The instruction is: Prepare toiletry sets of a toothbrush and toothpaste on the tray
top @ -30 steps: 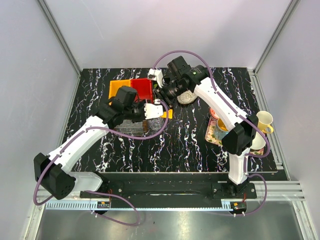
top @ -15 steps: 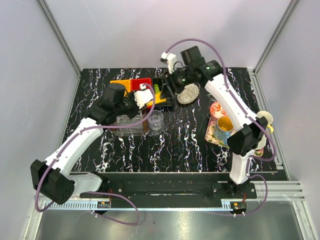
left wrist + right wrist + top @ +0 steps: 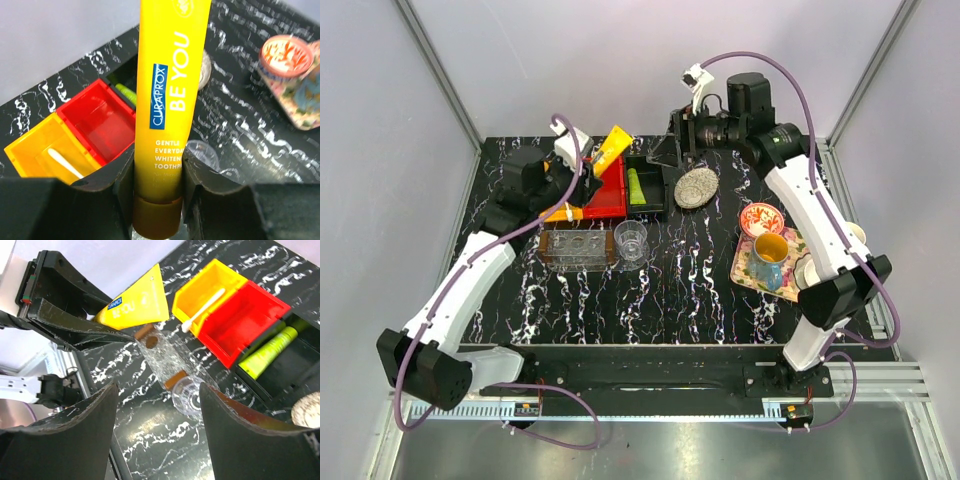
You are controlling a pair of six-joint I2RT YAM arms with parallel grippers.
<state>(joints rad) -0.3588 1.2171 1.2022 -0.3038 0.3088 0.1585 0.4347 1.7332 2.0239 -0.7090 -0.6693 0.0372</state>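
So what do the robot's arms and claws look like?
The left arm and right arm are smooth white tubes joined by chunky black joints. A thin purple cable loops along each one. The left claw and right claw each have two thick black fingers with curved inner edges.

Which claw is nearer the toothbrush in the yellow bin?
Left. The left claw, gripping the yellow toothpaste, hangs high above the toothbrush; the right claw is across the red bin and black bin.

yellow toothpaste (image 3: 170, 100) tail cut by top edge; toothbrush (image 3: 64, 161) end hidden by left gripper (image 3: 159, 167).
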